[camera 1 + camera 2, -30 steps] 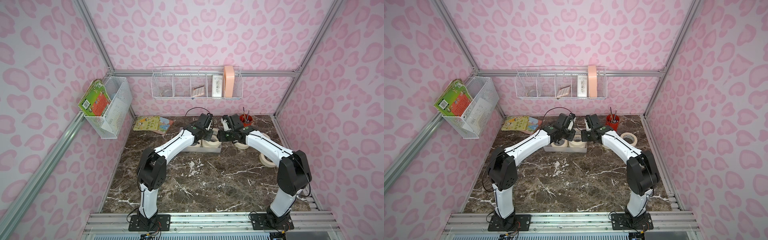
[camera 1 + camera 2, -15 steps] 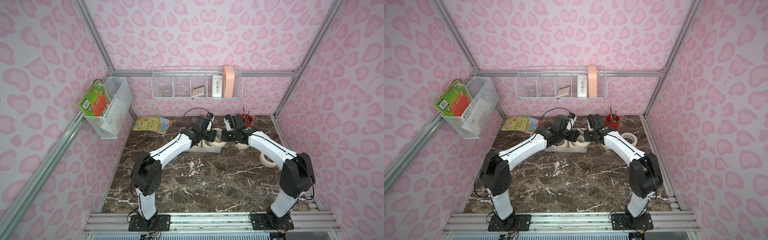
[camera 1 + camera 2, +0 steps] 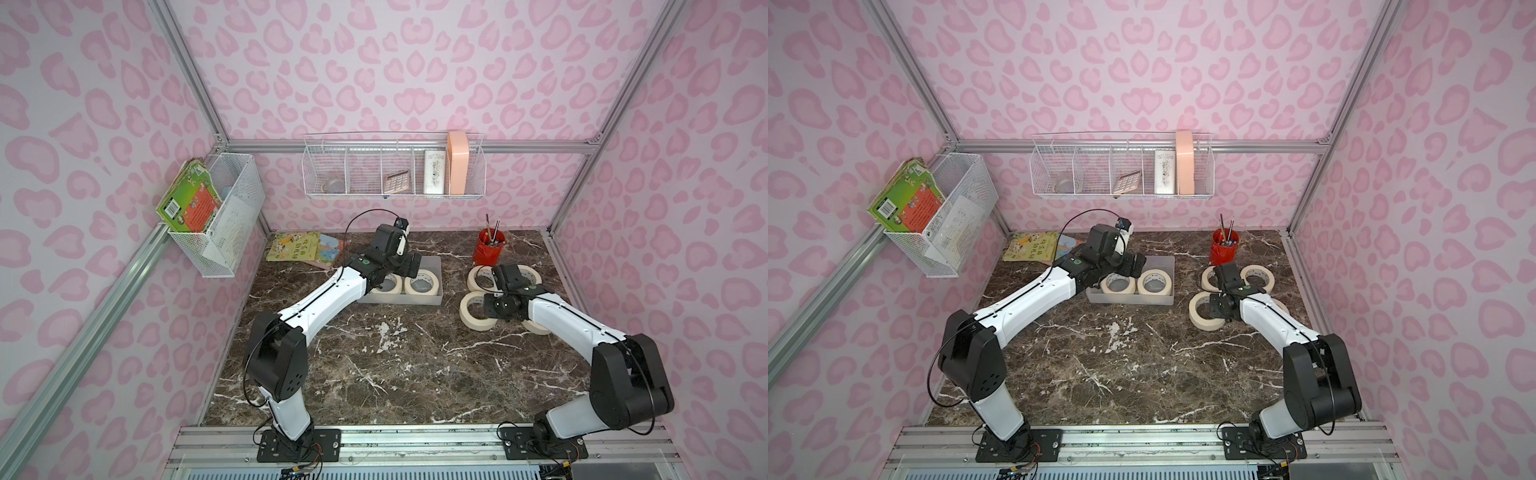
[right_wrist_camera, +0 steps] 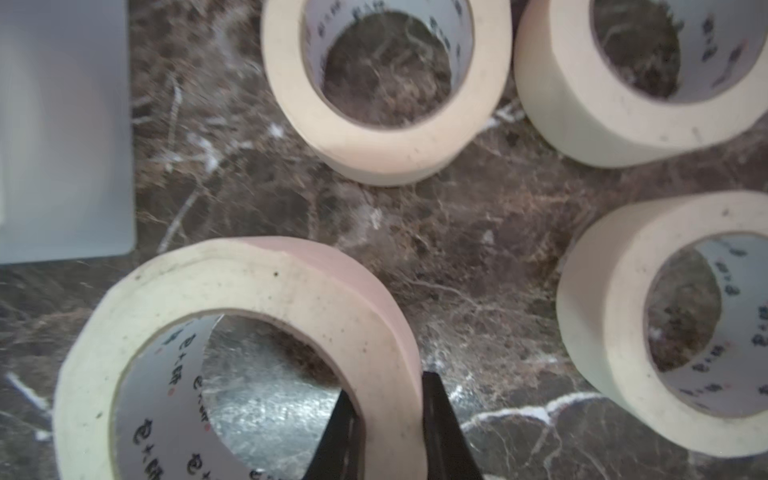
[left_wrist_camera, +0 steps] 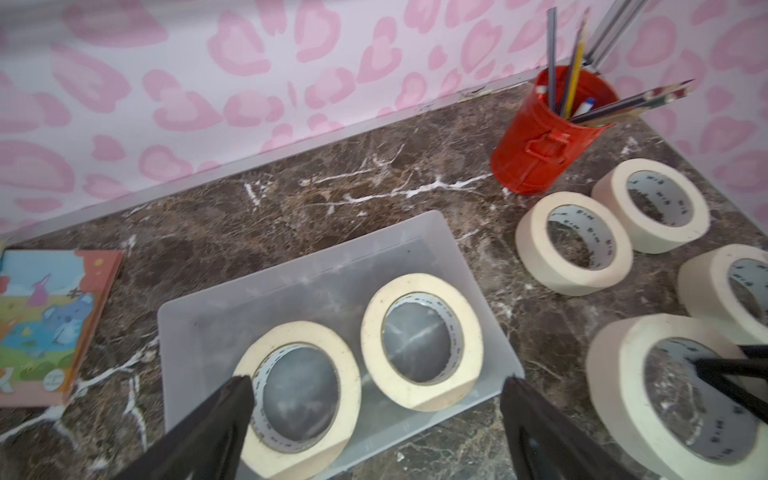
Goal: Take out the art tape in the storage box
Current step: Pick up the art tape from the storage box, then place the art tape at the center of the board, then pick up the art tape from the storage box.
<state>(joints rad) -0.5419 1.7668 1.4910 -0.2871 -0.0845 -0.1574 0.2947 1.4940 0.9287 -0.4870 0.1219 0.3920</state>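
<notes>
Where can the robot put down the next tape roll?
Bare: the wide tabletop from the storage box to the front rail, and the strip from box to red cup. Loose rolls crowd the right side.

I'm looking into a small booth whose walls [image 3: 395, 62] carry a pink blotch-and-heart print on pale pink, framed at the corners and along the back by aluminium rails [image 3: 540, 146]. The desk [image 3: 374, 374] is dark brown marble with white veins, evenly lit, with a slotted metal base [image 3: 415, 440] along its front edge. A white wire shelf [image 3: 365, 174] hangs on the wall behind the back edge, and a white mesh basket [image 3: 243, 195] hangs by the left edge.
</notes>
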